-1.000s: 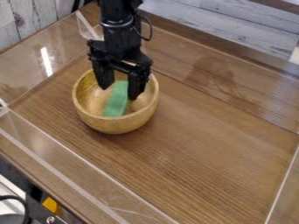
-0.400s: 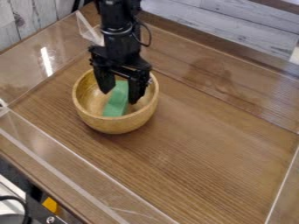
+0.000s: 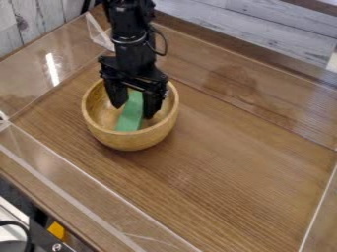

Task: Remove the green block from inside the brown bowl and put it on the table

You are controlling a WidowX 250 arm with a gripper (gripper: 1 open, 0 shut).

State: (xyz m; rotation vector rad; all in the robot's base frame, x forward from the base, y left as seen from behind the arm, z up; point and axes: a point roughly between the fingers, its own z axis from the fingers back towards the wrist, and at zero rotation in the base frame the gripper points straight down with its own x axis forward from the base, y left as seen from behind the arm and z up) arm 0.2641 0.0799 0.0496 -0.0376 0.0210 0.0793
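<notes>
The brown bowl sits on the table, left of centre. Inside it the green block leans against the bowl's wall, its upper end up by the fingers. My black gripper points straight down into the bowl, open, with one finger left of the block and the other right of it. The jaws straddle the block's upper part; whether they touch it I cannot tell.
Clear plastic walls edge the table on the left and front. A pale plank wall runs behind. Bare wood-grain tabletop stretches to the right of the bowl and in front of it.
The gripper has sunk slightly deeper into the bowl around the green block. The jaws stay open and the block has not moved.
</notes>
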